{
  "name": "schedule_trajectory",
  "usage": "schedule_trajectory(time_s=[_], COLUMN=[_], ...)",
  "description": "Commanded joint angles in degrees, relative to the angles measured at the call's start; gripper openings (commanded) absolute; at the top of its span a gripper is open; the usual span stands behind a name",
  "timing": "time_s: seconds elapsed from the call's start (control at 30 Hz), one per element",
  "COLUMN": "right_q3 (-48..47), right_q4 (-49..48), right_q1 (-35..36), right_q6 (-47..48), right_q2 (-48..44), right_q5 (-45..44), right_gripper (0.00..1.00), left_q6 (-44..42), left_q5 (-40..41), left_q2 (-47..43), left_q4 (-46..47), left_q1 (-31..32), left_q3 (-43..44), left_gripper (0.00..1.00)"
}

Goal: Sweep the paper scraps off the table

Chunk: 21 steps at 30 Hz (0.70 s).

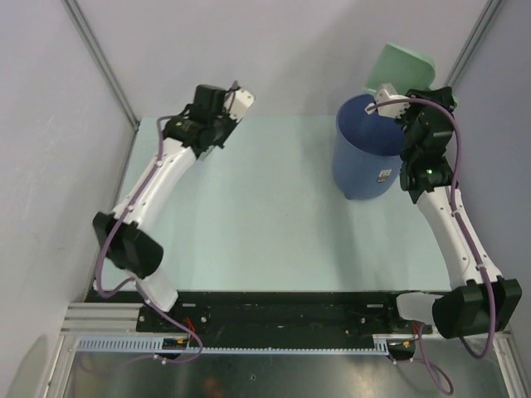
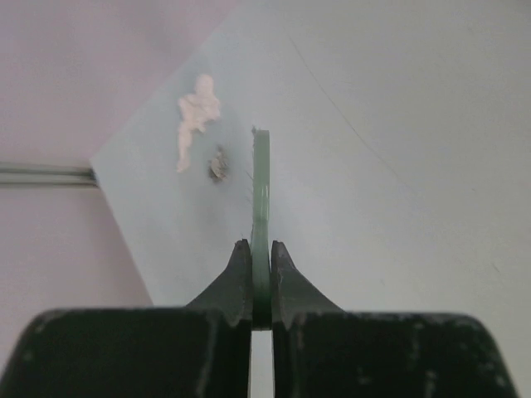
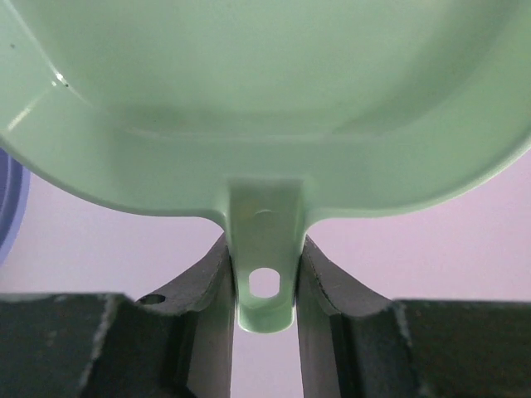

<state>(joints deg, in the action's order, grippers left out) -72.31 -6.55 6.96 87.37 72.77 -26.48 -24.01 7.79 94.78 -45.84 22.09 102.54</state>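
From above, the left gripper (image 1: 234,104) stood at 11 o'clock of the table (image 1: 249,215). The right gripper (image 1: 390,93) held a sage-green dustpan (image 1: 404,65) over a dark blue bin (image 1: 363,153) at 2 o'clock. The bin carried a small white label (image 1: 384,175), too small to read.

Only the left wrist view showed the paper scraps (image 2: 197,116). One white piece and one grey piece lay on the table near its corner, at 11 o'clock from the fingers. These fingers were clamped on a thin green brush (image 2: 261,191), seen edge-on.

In the right wrist view the fingers were pressed together on the dustpan's handle, and a strip of the blue bin showed at 9 o'clock.
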Motion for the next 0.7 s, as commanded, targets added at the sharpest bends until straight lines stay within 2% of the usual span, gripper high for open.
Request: schedule_trajectory(time_s=[0.0,0.13,0.27,0.33,0.47,0.67], right_q3=[-3.71,-3.71,-3.62,-3.62,-2.84,-2.22], right_q4=[4.87,8.54,12.07,14.54,17.0,19.55], right_q1=[2.7,6.21,10.87,14.12,20.89,29.51], right_q6=[-13.79,-18.27,-20.93,-20.84,-19.7,-18.47], right_q2=[-4.56,-6.76,-8.61,-8.96,-9.84,-10.28], right_q5=[0.11,0.38,1.78,1.96,0.73,-1.2], right_gripper=[0.0,0.0,0.0,0.0,0.0,0.0], left_q6=[-5.6,-13.23,-21.5,-28.17,-34.16,-37.69], left_q5=[18.97,27.34,31.57,33.51,31.51,26.58], left_q2=[8.73,21.02,29.57,34.04,43.01,48.74], left_q4=[9.71,16.82,24.9,33.34,36.53,36.97], left_q1=[2.43,2.52,2.44,2.26,0.51,-1.87], left_q3=[8.97,20.03,24.98,25.16,30.78,28.69], left_gripper=[0.0,0.0,0.0,0.0,0.0,0.0])
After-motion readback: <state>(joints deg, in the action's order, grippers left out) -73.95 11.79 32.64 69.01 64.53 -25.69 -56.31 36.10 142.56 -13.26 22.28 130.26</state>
